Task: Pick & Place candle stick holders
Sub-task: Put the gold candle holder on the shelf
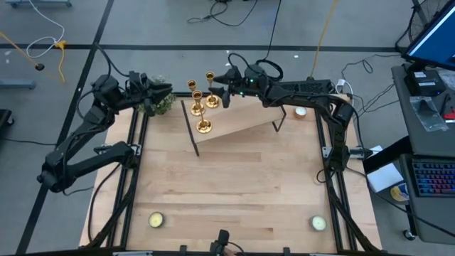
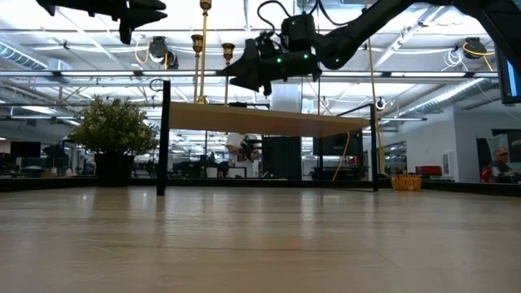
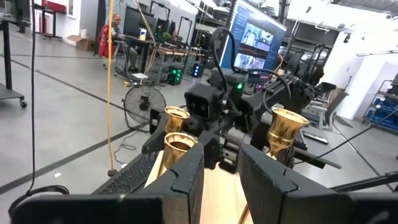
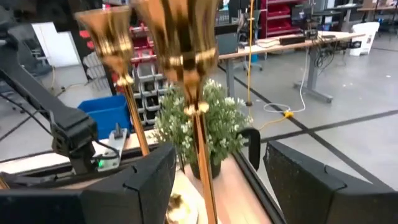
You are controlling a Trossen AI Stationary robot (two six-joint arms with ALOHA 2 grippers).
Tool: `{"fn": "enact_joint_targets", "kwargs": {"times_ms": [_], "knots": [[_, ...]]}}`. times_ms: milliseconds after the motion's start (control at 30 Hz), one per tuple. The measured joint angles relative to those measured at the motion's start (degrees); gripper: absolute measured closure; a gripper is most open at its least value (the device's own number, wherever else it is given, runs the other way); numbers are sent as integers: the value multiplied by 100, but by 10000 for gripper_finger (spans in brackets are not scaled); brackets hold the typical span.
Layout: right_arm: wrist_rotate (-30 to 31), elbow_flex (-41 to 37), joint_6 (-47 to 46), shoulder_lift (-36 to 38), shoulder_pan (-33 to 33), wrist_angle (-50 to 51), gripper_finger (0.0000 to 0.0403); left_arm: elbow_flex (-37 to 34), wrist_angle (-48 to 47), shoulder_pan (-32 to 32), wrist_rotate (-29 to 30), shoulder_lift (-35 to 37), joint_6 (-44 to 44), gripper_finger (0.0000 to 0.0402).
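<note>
Three gold holders [image 1: 200, 105] were seen on a raised wooden shelf [image 1: 245, 119] at about 12 o'clock on the table [image 1: 227, 192]: one at the shelf's front-left corner [image 1: 203, 125], one behind it [image 1: 194, 92], one further back to the right [image 1: 210, 80]. All were upright and close together, none touching.

The right gripper [image 1: 218, 87] was positioned just at 3 o'clock of the back holders, above the shelf, jaws spread and nothing gripped. In the right wrist view two holder stems [image 4: 199, 118] were seen between and ahead of its fingers [image 4: 149, 180], not clamped.

The left gripper [image 1: 167, 91] was held at 9 o'clock of the holders, off the shelf's left end, jaws narrowly apart and empty. In the left wrist view holder cups [image 3: 177, 146] were seen just beyond its fingers [image 3: 186, 180], with the right gripper behind them.

A small potted plant [image 1: 160, 104] was sat directly under the left gripper, beside the shelf's left leg [image 1: 189, 128]. Two yellow tealights were left at the near corners [image 1: 156, 220] [image 1: 318, 223]; a white one [image 1: 301, 112] was lying at the far right, under the right arm. Shelf legs [image 2: 163, 137] were noted in the low view. A seated person [image 3: 115, 34] was visible far off.
</note>
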State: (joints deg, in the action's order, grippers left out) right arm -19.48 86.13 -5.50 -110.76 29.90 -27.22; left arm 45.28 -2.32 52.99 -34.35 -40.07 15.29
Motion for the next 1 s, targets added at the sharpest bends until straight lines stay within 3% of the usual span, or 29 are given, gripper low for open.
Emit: {"fn": "enact_joint_targets", "kwargs": {"times_ms": [400,1000], "knots": [[-9,233,-272,-350,-49,-121,212,0,0,0,-4,0,35,300],[3,273,-177,-320,74,72,266,0,-62,-4,-11,2,28,300]]}}
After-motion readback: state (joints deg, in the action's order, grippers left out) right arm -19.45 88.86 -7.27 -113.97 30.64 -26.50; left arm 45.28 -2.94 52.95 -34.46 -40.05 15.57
